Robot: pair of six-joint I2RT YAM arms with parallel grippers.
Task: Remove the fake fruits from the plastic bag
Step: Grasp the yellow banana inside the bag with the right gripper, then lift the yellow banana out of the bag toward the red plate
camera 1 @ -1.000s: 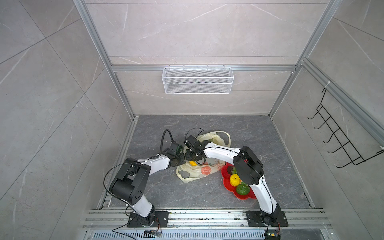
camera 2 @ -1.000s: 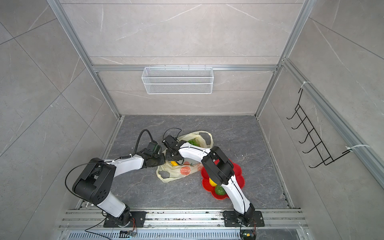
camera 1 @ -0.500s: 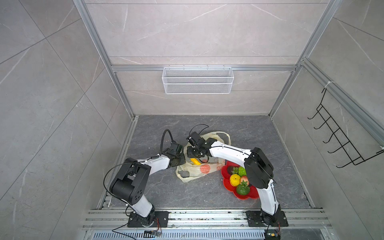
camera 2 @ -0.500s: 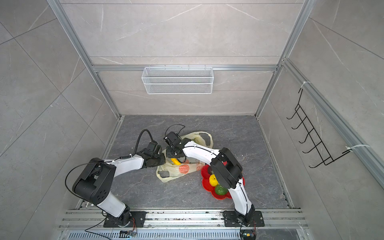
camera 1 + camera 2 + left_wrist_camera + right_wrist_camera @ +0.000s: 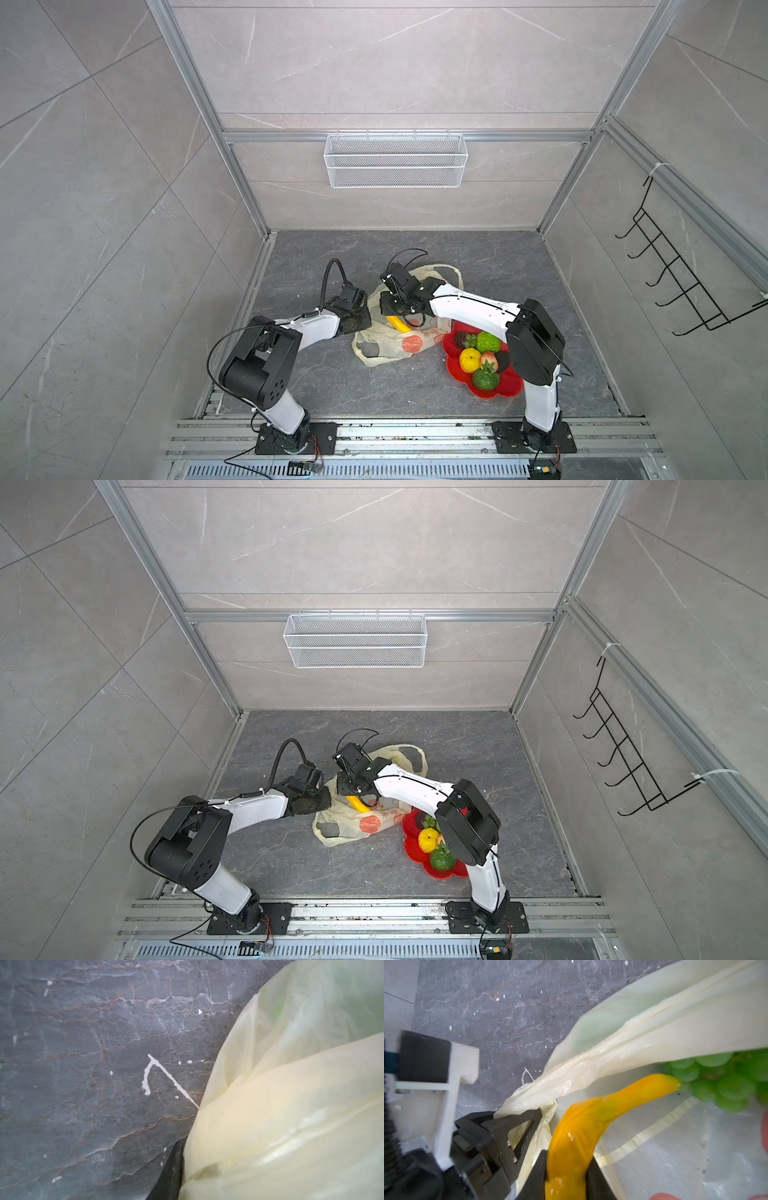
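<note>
The right claw [image 5: 566,1159] clamps the stiff, glossy, probably light and slippery banana [image 5: 591,1118] by its thicker part, a fair hold, at the mouth of the limp bag [image 5: 654,1028], whose rim the left claw [image 5: 536,1112] pinches.

The pale-yellow plastic bag [image 5: 382,345] bears orange-red round prints; banana [image 5: 577,1132] yellow, grapes [image 5: 726,1084] apparently green, plate [image 5: 505,390] red.

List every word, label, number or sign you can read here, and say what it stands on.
No text is legible.
plastic bag: red lettering beside its orange-red round print, too small and crumpled to read.
Nothing else in any view bears text.
</note>
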